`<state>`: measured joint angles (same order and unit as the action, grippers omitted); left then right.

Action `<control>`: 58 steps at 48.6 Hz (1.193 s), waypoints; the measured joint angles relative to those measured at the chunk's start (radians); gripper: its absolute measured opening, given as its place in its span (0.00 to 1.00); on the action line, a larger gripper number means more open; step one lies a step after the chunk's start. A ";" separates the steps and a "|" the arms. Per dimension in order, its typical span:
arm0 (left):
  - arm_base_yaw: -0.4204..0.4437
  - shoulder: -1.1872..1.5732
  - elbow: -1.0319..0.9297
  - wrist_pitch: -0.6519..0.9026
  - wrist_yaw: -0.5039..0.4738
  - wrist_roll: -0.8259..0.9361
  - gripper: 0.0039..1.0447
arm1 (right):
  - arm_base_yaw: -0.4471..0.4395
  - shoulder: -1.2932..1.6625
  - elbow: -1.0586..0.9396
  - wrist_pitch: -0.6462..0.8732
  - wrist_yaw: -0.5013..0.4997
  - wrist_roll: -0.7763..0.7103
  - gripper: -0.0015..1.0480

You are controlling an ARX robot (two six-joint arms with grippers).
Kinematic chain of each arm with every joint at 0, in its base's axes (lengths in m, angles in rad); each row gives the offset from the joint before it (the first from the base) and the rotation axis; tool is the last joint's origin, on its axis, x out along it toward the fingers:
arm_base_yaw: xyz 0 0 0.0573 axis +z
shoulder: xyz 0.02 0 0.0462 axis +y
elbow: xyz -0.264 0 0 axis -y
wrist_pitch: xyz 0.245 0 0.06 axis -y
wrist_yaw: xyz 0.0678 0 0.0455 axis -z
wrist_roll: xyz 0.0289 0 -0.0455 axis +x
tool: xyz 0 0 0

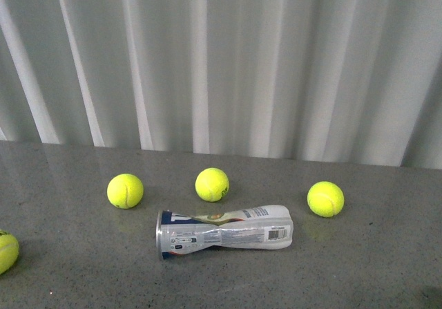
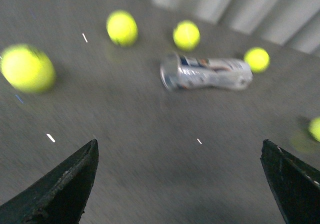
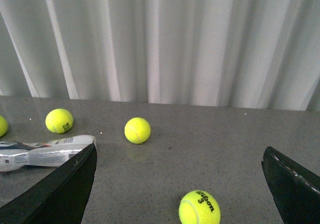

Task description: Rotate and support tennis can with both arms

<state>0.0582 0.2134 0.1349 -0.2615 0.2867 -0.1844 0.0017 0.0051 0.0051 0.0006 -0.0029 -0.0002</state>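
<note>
Now we reach for the tennis can, lying lower centre.
Left gripper and right gripper gape wide, empty; we should take its ends gently.

One tennis ball reads "Wilson 3"; the tennis can carries a barcode, print illegible.
</note>
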 joint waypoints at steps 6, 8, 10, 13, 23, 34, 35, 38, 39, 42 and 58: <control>0.035 0.297 0.091 0.092 0.192 -0.074 0.94 | 0.000 -0.001 0.000 0.000 0.002 0.000 0.93; 0.049 0.415 0.140 0.167 0.260 -0.084 0.94 | 0.000 -0.001 0.000 0.000 0.002 0.000 0.93; 0.064 0.551 0.197 0.253 0.331 -0.083 0.94 | 0.000 -0.001 0.000 0.000 0.002 0.000 0.93; 0.080 0.795 0.297 0.370 0.401 -0.079 0.94 | 0.000 -0.001 0.000 0.000 0.002 0.000 0.93; 0.074 1.444 0.500 0.539 0.531 -0.058 0.94 | 0.000 -0.001 0.000 0.000 0.002 0.000 0.93; 0.031 1.715 0.640 0.638 0.616 -0.077 0.94 | 0.000 -0.002 0.000 0.000 0.002 0.000 0.93; 0.027 1.727 0.650 0.642 0.617 -0.079 0.94 | 0.000 -0.001 0.000 0.000 0.002 0.000 0.93; 0.016 1.757 0.678 0.643 0.620 -0.079 0.94 | 0.000 -0.001 0.000 0.000 0.002 0.000 0.93; 0.008 1.775 0.694 0.650 0.626 -0.079 0.94 | 0.000 -0.001 0.000 0.000 0.002 0.000 0.93; -0.008 1.812 0.726 0.666 0.631 -0.084 0.94 | 0.000 -0.001 0.000 0.000 0.002 0.000 0.93; -0.097 1.999 0.933 0.654 0.607 -0.103 0.94 | 0.000 -0.001 0.000 0.000 0.002 0.000 0.93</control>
<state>-0.0391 2.2124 1.0683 0.3923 0.8932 -0.2878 0.0013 0.0040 0.0051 0.0006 -0.0013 -0.0002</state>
